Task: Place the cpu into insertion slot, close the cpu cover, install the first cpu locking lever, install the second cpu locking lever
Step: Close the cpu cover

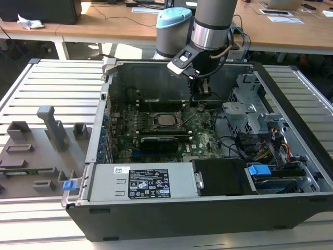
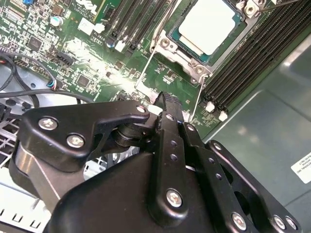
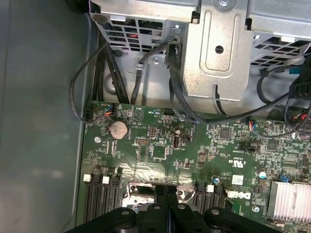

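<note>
Hovering low over the green board (image 3: 160, 145), the gripper (image 1: 196, 102) is pinched narrow, at two o'clock from the cpu (image 1: 166, 120) in the exterior view. The cpu sits in the insertion slot (image 2: 188, 60).

Arm: the grey arm (image 1: 210, 21) stood nearly upright, its lower end pointing down.
Wrist: the wrist (image 1: 183, 61) sat tilted just above the gripper.
Gripper: the black gripper (image 1: 198, 92) hung tip-down.
Fingers: the fingers (image 2: 171, 131) lay pressed together, no gap in both wrist views.
</note>
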Robot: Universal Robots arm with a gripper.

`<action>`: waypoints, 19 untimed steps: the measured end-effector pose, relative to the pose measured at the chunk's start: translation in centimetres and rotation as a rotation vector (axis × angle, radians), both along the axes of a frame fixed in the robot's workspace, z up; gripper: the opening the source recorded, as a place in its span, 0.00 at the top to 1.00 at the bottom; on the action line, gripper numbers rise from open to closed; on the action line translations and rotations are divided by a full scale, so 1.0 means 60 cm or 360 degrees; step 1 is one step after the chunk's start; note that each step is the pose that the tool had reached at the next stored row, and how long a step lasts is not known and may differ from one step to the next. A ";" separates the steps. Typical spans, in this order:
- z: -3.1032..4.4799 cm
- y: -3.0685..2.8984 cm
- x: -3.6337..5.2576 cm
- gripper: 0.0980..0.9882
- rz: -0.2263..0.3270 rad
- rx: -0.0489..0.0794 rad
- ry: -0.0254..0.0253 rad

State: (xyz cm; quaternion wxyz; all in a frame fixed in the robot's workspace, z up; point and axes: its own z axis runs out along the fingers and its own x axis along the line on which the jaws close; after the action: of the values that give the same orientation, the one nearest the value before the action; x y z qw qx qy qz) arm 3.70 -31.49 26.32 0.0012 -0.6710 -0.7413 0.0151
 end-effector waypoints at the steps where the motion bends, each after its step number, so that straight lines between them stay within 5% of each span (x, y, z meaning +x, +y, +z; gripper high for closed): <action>1: -0.002 0.0000 0.000 0.99 0.0000 0.0000 0.00000; 10: -0.015 0.0000 0.000 0.99 0.0001 -0.0001 0.00001; 17: 0.006 0.0013 0.003 0.99 0.0001 -0.0002 0.00002; 18: 0.006 0.0034 0.013 0.99 0.0001 -0.0002 0.00068; 19: 0.006 0.0054 0.031 0.99 0.0001 -0.0002 0.00246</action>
State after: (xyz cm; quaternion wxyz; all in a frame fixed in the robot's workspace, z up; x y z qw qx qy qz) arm 5.57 -31.17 26.68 0.0064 -0.6706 -0.7415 0.0208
